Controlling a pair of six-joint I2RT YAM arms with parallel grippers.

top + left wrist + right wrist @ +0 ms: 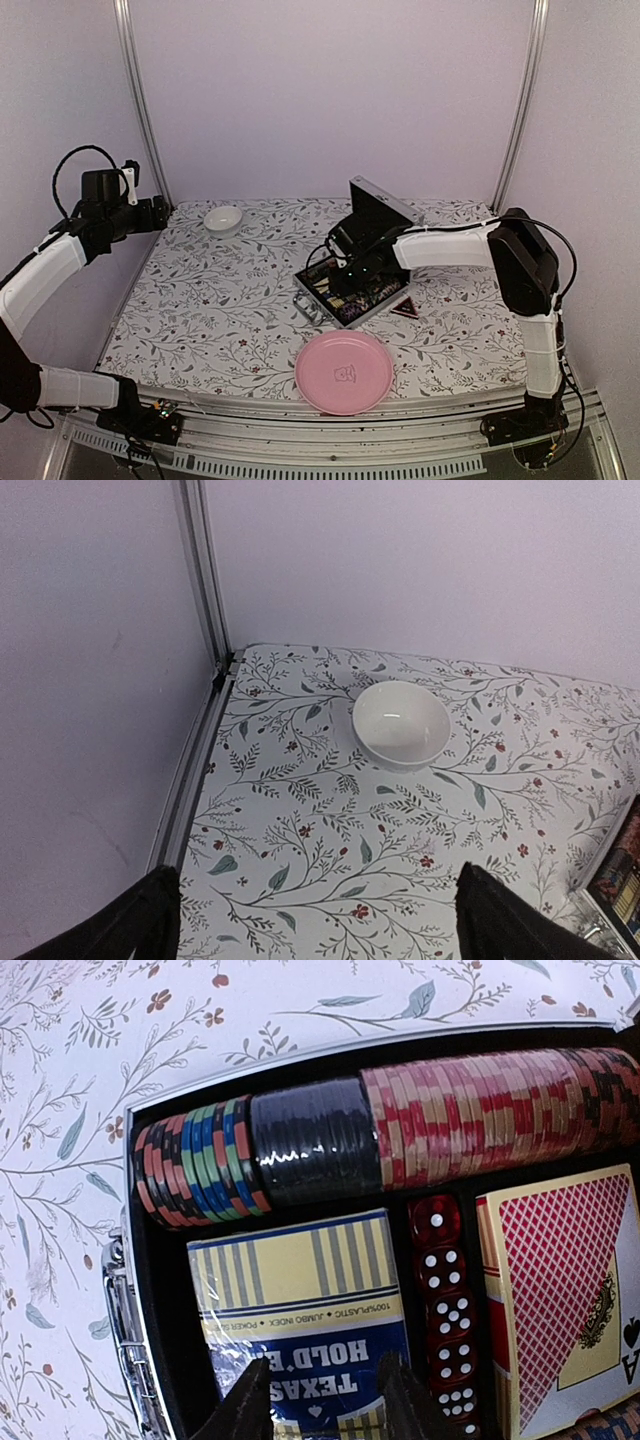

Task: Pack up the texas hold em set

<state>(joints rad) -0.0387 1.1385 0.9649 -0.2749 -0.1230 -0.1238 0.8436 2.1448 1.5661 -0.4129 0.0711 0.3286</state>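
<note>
Right wrist view: the silver case (122, 1290) lies open right under me. A row of poker chips (420, 1120) stands on edge along its far side: mixed colours, then black, then red. Nearer to me a wrapped card deck (300, 1290) lies flat, red dice (446, 1290) sit in a line in the slot beside it, and red-backed cards (555, 1270) lie past the dice. My right gripper (325, 1395) hangs low over the wrapped deck with its fingertips partly apart; I cannot tell whether they pinch it.

From the top camera, the case sits right of the table's (200, 300) middle with its lid (378, 212) raised at the back. A pink plate (343, 372) lies just in front of it. My left gripper (318, 905) is spread wide and holds nothing, raised over the far left corner near the white bowl (400, 723).
</note>
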